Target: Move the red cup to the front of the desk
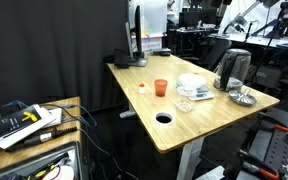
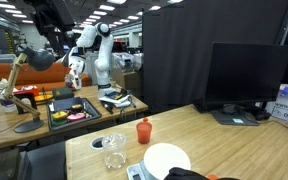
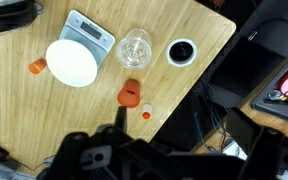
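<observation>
The main risk is coming from the crowding around the red cup [image 3: 131, 94], which is standing upright and free toward the middle of the desk [image 1: 212, 116], away from every corner. A clear glass [image 3: 134, 47] is sitting near it, and a tiny white bottle with an orange cap [image 3: 145, 113] is standing just beside it. A descent that is drifting off line could have a finger clipping the glass or tipping the light, tapered cup, which would probably roll. The cable hole [image 3: 182, 51] is opening close to one edge of the tabletop, so a cup being set down or dragged across its rim would likely be toppling in. The arm is hanging high above the tabletop with the wrist pointing straight down, so the wrist view is taking in the cup, the glass and a white plate [image 3: 72, 62] together. The gripper [image 3: 134, 148] is showing only as a dark, blurred mass at the bottom of that view. Its jaws are fully open, and nothing is visibly sitting in them.
</observation>
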